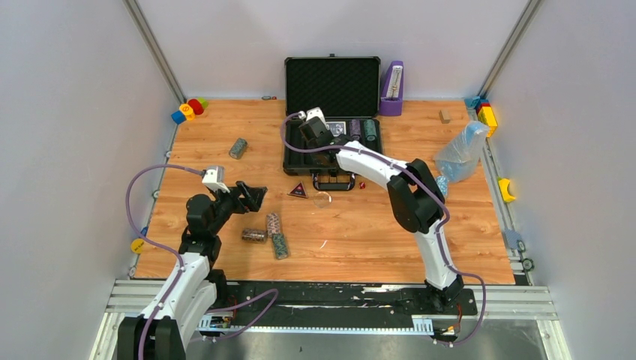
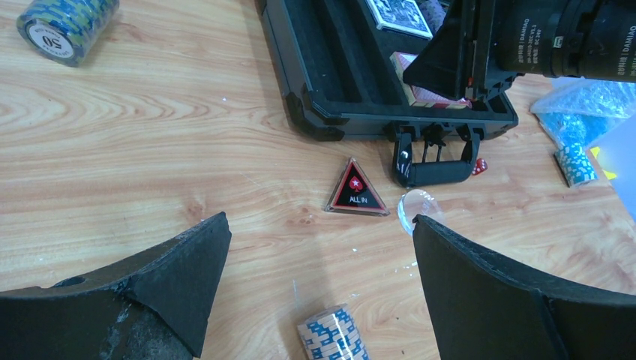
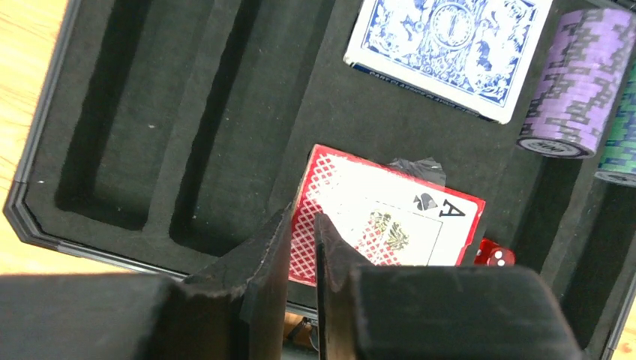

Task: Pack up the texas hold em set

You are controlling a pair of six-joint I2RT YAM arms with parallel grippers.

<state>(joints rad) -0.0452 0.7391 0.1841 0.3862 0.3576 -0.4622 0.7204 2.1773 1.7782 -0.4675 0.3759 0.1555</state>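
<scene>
The black case [image 1: 330,147] lies open at the back of the table, lid upright. Inside it are a blue card deck [image 3: 450,52], a red deck [image 3: 390,217] with an ace of spades on top, purple chips [image 3: 574,90], green chips [image 3: 619,142] and a red die [image 3: 493,255]. My right gripper [image 3: 304,214] hovers over the red deck's left edge, its jaws a thin gap apart with nothing between them. My left gripper [image 2: 321,221] stands wide open above the table, near a blue-white chip roll [image 2: 334,334]. Ahead lies the dark red triangle [image 2: 358,191].
More chip rolls lie on the wood [image 1: 238,148] [image 1: 254,235] [image 1: 280,245]. A clear disc [image 2: 420,206] and a second red die [image 2: 479,166] sit by the case handle [image 2: 435,171]. There are also a purple metronome-like object [image 1: 391,88], a plastic bag [image 1: 461,150] and toy blocks [image 1: 189,110].
</scene>
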